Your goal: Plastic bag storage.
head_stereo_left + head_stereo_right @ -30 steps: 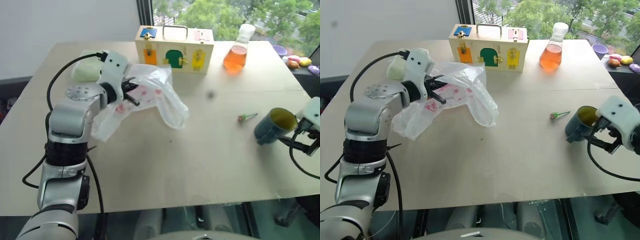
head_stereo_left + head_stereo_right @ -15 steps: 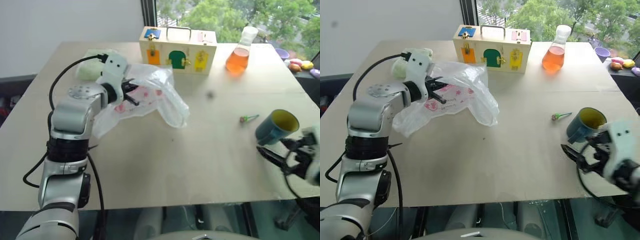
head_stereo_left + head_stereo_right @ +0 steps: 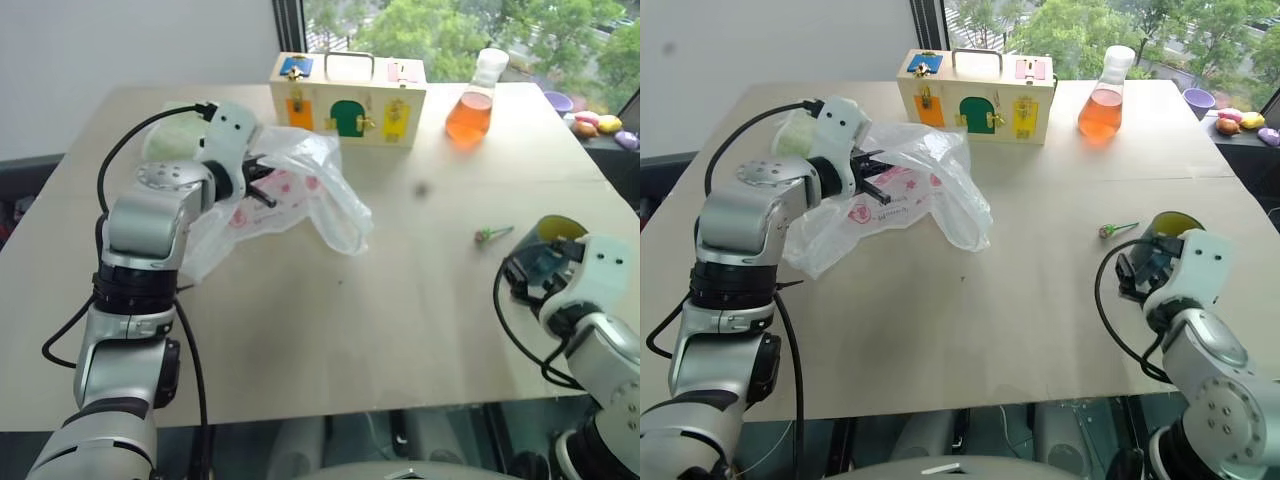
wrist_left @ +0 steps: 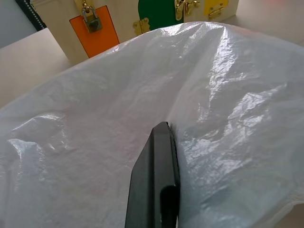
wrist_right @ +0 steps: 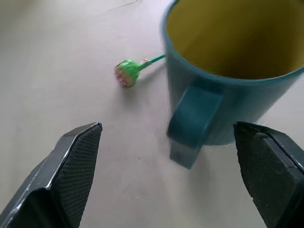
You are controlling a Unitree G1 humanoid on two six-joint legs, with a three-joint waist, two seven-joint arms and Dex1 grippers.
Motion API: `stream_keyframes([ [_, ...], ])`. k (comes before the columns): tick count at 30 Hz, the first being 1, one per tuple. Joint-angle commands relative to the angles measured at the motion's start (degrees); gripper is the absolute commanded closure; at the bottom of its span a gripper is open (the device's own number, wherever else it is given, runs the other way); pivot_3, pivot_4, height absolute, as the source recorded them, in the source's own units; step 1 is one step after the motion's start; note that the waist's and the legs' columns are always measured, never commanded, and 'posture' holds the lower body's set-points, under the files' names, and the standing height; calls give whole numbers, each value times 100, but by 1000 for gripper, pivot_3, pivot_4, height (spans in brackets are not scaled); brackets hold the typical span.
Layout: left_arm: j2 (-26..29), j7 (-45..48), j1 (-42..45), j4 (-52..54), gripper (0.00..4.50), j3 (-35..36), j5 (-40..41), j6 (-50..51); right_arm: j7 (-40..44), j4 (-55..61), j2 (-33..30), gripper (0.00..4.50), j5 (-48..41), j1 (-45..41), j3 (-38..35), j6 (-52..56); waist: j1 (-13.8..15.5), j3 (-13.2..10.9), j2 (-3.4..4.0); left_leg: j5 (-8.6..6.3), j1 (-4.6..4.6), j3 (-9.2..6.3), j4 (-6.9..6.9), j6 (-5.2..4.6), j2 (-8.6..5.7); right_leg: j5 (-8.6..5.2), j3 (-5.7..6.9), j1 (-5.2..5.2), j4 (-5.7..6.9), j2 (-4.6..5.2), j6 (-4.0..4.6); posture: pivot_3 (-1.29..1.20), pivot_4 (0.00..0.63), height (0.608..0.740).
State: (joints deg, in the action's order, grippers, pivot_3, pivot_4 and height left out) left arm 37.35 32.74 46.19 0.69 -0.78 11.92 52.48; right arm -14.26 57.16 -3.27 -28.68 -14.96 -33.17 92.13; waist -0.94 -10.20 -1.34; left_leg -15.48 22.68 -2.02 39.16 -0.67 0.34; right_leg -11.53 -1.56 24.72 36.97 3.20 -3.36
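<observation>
No words, brands or numbers can be read; the pink-red print on the thin translucent-white plastic bag [image 3: 902, 190] is too small to make out.

My counter [image 3: 330, 330] is pale wood. On it lie the plastic bag [image 3: 300, 195], a folded green cloth [image 3: 170, 140], a wooden latch box [image 3: 350, 100], an orange flask [image 3: 474, 105], a lollipop [image 3: 492, 235] and a teal mug [image 5: 228, 80].
</observation>
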Motion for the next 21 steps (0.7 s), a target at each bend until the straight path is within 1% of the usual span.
stream_keyframes([
  [1, 83, -40, 100, 252, 4486, 53, -28, 98, -179, -16, 3, 262, 509, -82, 275, -62, -3, 0, 0, 0, 0, -2, 0, 0, 0, 0, 1, 0, 0, -1, 0, 0, 150, 740],
  [2, 86, -47, 97, 270, 4500, 64, -26, 124, -171, -27, -5, 550, 598, -93, 321, -92, -1, 0, 0, 0, 0, -4, -3, 0, 1, -1, 3, 0, 0, -2, 1, 0, 150, 740],
  [3, 85, -56, 95, 292, 4500, 79, -19, 155, -104, -41, -39, 674, 642, -91, 383, -99, 0, 0, 1, 0, 0, -4, -4, 0, 1, -1, 3, 1, 0, -2, 1, 0, 150, 740],
  [6, 87, -71, 96, 326, 4500, 98, -9, 210, 78, -31, -75, 1939, 779, -72, 518, -84, -3, 0, 1, 0, 2, -1, -4, 0, 0, 0, 1, 1, -3, -1, 1, 0, 150, 740],
  [9, 81, -80, 100, 333, 4500, 114, -2, 234, 290, 37, -204, 3362, 890, -29, 605, -63, -4, 0, 1, 0, 1, -1, -4, 0, 0, 0, 1, 1, -3, -1, 1, 0, 150, 740],
  [11, 57, -91, 120, 343, 4500, 133, 21, 269, 533, 112, -418, 4206, 875, 3, 661, -5, -1, -1, 1, 0, 1, -4, -5, 0, 1, -1, 3, 1, -3, -2, 1, 0, 150, 740],
  [16, -41, -104, 252, 317, 4500, 215, 154, 465, 1583, 284, -1168, 4227, 291, 161, 714, -99, -3, -2, 3, -1, 4, -3, -5, -1, -1, -1, 2, 0, -9, 0, 0, 0, 150, 740],
  [18, -78, -78, 375, 242, 4500, 242, 239, 573, 2366, 284, -1491, 4228, -496, 328, 366, -398, 0, -2, 2, -1, 4, -5, -6, -1, 1, -1, 4, 0, -9, -1, 0, 0, 150, 740],
  [19, -103, -69, 512, 161, 4500, 285, 304, 658, 2940, 284, -1813, 4229, -1322, 436, 83, -627, 1, -2, 2, -1, 5, -6, -7, -1, 1, -1, 5, 0, -10, -2, 1, 0, 150, 740],
  [20, -177, -80, 686, 32, 4500, 411, 426, 822, 3425, 284, -1765, 4230, -2237, 325, -271, -650, 8, -6, 5, -1, 5, -7, -7, -1, 1, -1, 6, 0, -11, -2, 1, 0, 150, 740],
  [21, -214, -83, 831, -110, 4500, 481, 486, 896, 3587, 195, -1721, 4234, -2970, 163, -453, -682, 7, -8, 1, -1, 7, -6, -7, -1, 0, -1, 6, 0, -12, 0, 0, 0, 150, 740],
])
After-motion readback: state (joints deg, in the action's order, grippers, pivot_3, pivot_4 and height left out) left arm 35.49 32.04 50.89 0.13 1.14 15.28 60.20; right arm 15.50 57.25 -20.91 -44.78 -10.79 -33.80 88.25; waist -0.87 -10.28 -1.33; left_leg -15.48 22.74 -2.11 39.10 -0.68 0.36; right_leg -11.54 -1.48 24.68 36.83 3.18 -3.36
